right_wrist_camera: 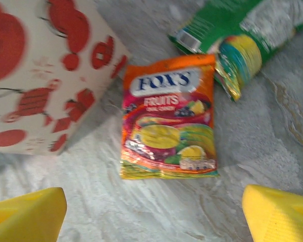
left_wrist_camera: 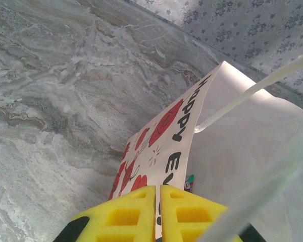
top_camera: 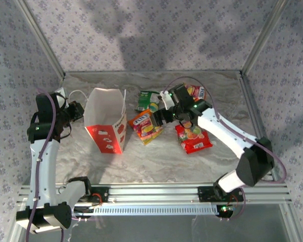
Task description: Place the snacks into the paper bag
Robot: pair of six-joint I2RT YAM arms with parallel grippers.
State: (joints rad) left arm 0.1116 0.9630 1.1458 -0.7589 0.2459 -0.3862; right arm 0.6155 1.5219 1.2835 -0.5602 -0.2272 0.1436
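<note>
The paper bag (top_camera: 107,123) stands open at centre left, white with red prints. My left gripper (top_camera: 81,110) is shut on its left rim; in the left wrist view the yellow fingers (left_wrist_camera: 126,217) pinch the printed wall of the paper bag (left_wrist_camera: 166,126). A bit of a teal packet (left_wrist_camera: 189,182) shows inside. My right gripper (top_camera: 159,117) hangs open over the orange-pink snack (top_camera: 145,126), with nothing between its fingers. In the right wrist view that snack (right_wrist_camera: 166,126) lies flat just ahead of the right gripper (right_wrist_camera: 151,217), beside the paper bag (right_wrist_camera: 40,75).
A green packet (top_camera: 149,100) (right_wrist_camera: 242,30) lies behind the orange-pink one. A red fruit-print packet (top_camera: 193,138) lies under the right arm, and another packet (top_camera: 197,92) is at the back. Metal frame rails border the table on all sides.
</note>
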